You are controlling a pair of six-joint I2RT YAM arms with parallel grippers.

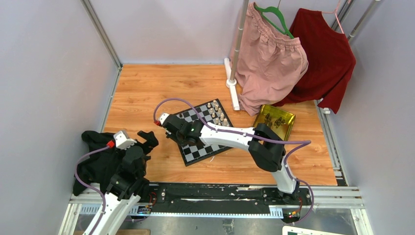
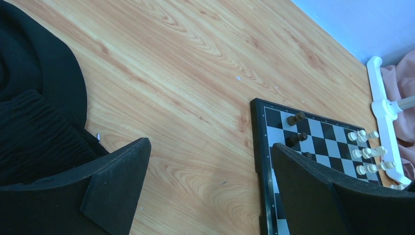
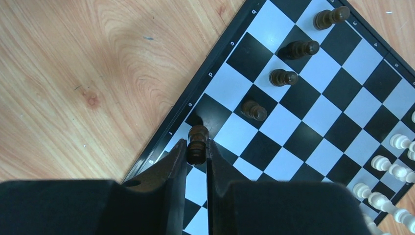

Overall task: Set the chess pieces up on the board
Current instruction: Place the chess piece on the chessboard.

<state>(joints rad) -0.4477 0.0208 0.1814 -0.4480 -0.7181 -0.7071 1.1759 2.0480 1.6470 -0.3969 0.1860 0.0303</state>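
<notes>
Since the next move is a set-down, what counts is where the dark chess piece (image 3: 197,142) hangs: over the board (image 3: 320,110), at its rim row by the black border, roughly where a black and a white square meet. In the right wrist view its long axis runs 12 to 6 o'clock, along the fingers. Four standing dark pieces (image 3: 284,77) file away from it between 1 and 2 o'clock, one per square, so it looks due to lengthen that line. The cream pieces (image 3: 391,166) stand well apart at 4 o'clock. The right claw (image 3: 197,146) is pinching the piece from both sides near its tips. The left claw (image 2: 210,147) is spread wide over the table (image 2: 195,63) beside a black cloth (image 2: 34,112), the board at its 3 o'clock, so the right arm is far nearer.
</notes>
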